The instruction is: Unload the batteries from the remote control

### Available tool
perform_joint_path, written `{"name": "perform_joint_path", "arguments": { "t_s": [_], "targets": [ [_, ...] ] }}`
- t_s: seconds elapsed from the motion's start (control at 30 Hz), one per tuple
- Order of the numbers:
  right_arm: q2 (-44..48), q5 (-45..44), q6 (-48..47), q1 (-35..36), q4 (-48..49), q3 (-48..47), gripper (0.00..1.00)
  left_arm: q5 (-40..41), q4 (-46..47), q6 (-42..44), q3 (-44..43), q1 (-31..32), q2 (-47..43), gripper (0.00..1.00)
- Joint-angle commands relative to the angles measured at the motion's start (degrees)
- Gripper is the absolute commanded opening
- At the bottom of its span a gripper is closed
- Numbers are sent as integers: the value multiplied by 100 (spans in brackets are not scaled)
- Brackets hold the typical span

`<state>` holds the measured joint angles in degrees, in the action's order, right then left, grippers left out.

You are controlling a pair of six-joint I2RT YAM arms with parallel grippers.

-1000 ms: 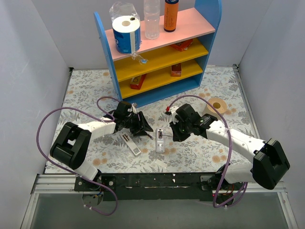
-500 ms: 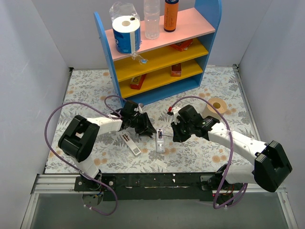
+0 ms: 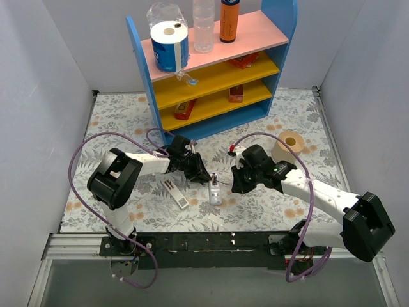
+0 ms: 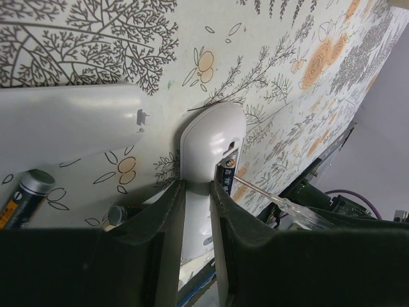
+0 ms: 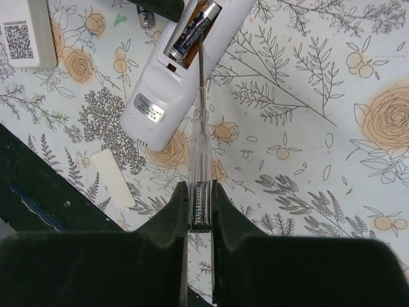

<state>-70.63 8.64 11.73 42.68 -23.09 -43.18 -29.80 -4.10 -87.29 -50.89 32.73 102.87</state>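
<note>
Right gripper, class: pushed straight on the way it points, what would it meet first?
The right gripper holds a screwdriver pointing ahead; its tip looks to be at the battery in the open remote, so probably that battery first.

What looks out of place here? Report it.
The remote lies back open, a battery still inside; a white strip, likely its cover, lies apart on the cloth. A loose battery rests beside the second remote. Nothing spilled.
</note>
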Motion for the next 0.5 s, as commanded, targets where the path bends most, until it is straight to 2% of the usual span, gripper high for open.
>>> {"name": "perform_joint_path", "arguments": {
  "t_s": [0.0, 0.23, 0.47],
  "targets": [
    [-170, 295, 347, -75, 428, 424, 1, 326, -21, 106, -17, 76, 66, 20],
    [-65, 401, 603, -260, 604, 670, 1, 361, -91, 133, -96, 102, 119, 20],
    [15, 1016, 402, -277, 991, 838, 1, 352, -126, 142, -140, 128, 181, 21]
  ]
}}
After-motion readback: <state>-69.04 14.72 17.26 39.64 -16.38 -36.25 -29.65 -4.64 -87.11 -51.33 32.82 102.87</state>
